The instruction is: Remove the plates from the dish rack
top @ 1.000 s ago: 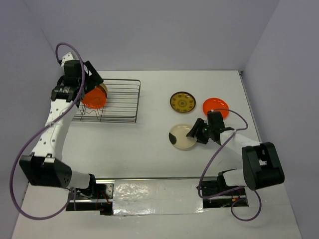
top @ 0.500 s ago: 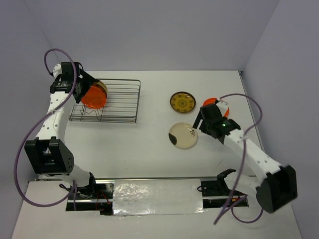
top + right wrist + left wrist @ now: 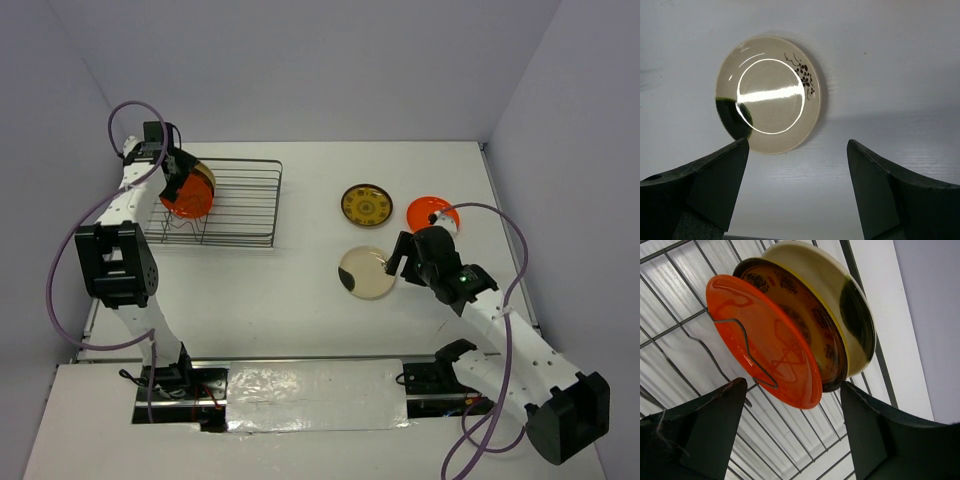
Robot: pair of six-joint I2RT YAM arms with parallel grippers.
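Observation:
The dark wire dish rack (image 3: 240,205) stands at the far left. Three plates stand on edge in its left end: orange-red (image 3: 765,340) in front, yellow-gold patterned (image 3: 812,325) behind it, beige with a dark blotch (image 3: 845,295) last. My left gripper (image 3: 173,178) is open just over them, its jaws either side of the plates' upper edge, holding nothing. On the table lie a yellow-gold plate (image 3: 366,205), an orange-red plate (image 3: 432,212) and a beige plate (image 3: 366,273). My right gripper (image 3: 400,257) is open and empty above the beige plate's (image 3: 767,95) right edge.
The rack's wavy wire divider (image 3: 747,347) crosses the front of the orange-red plate. The rack's right part holds no plates. Purple walls close the table at the back and sides. A foil strip (image 3: 310,385) lies between the arm bases.
My right gripper has opened wider and risen from the beige plate. My left arm has moved down, keeping its gripper over the racked plates.

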